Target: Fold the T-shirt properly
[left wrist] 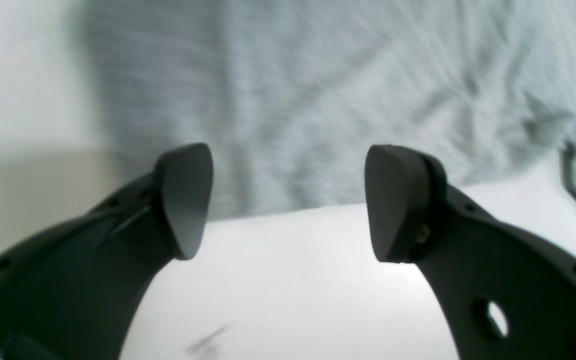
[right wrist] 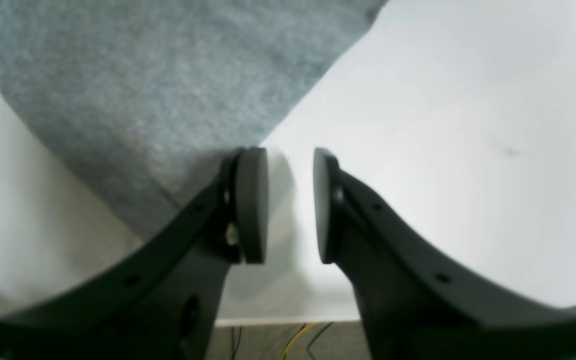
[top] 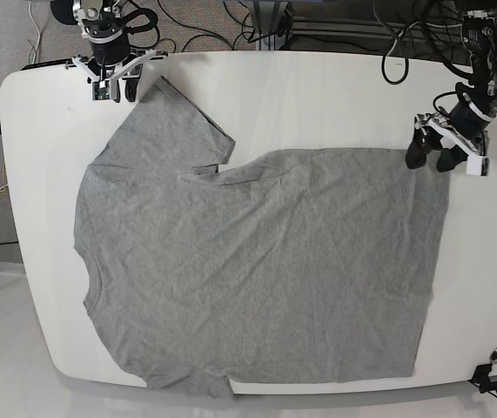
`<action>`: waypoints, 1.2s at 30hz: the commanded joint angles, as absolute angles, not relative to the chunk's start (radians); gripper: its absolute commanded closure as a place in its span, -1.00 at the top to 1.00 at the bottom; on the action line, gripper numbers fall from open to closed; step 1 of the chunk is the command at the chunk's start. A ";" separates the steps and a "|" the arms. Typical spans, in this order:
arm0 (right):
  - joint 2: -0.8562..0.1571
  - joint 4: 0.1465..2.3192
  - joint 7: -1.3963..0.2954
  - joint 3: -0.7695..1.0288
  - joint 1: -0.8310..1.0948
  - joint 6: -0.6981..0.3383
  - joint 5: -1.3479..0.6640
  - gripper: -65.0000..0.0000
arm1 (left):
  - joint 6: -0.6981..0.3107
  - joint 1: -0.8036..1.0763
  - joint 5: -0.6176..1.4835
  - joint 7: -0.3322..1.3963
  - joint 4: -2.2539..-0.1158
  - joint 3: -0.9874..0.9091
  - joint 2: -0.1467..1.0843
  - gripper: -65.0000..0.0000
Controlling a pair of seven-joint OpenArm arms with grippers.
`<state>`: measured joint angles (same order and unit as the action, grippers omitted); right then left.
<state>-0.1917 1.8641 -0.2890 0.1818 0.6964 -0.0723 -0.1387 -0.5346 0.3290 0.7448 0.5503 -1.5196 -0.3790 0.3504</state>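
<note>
- Two arms reach over a white table [top: 318, 87]; a grey T-shirt [top: 257, 270] lies spread flat across most of it, its collar toward the left edge of the base view and its hem toward the right
- one sleeve [top: 178, 126] points to the far left corner, its fabric bunched into a small fold where it meets the body; the other sleeve lies at the near edge of the table
- the left gripper [left wrist: 288, 202] has its fingers spread wide apart with nothing between them; its wrist view shows wrinkled, blurred cloth beyond the tips and bare table beneath; in the base view it sits at the far hem corner
- the right gripper [right wrist: 290, 205] stands at the tip of the far sleeve; its jaws are parted by a narrow gap that shows only table; one pad [right wrist: 252, 205] sits at the sleeve's edge, though whether it touches the cloth cannot be told
- cables [top: 231, 26] trail behind the table's far edge
</note>
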 commanded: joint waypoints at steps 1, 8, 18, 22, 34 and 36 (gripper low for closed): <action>-0.199 1.883 -0.263 0.186 0.704 -0.070 -0.142 -0.53 | -0.538 0.326 0.756 0.533 -1.529 -0.426 0.364 0.39; -0.200 1.882 -0.263 0.185 0.704 -0.070 -0.142 -0.53 | -0.539 0.340 0.754 0.533 -1.434 -0.499 0.367 0.39; -0.200 1.882 -0.263 0.185 0.704 -0.070 -0.142 -0.53 | -0.542 0.295 0.756 0.533 -1.328 -0.483 0.358 0.39; -0.200 1.882 -0.263 0.185 0.704 -0.070 -0.142 -0.53 | -0.542 0.282 0.757 0.533 -1.328 -0.447 0.332 0.39; -0.200 1.882 -0.263 0.186 0.705 -0.070 -0.142 -0.53 | -0.542 0.234 0.754 0.533 -1.328 -0.410 0.291 0.38; -0.200 1.882 -0.263 0.186 0.707 -0.070 -0.142 -0.53 | -0.541 0.219 0.754 0.533 -1.328 -0.410 0.291 0.38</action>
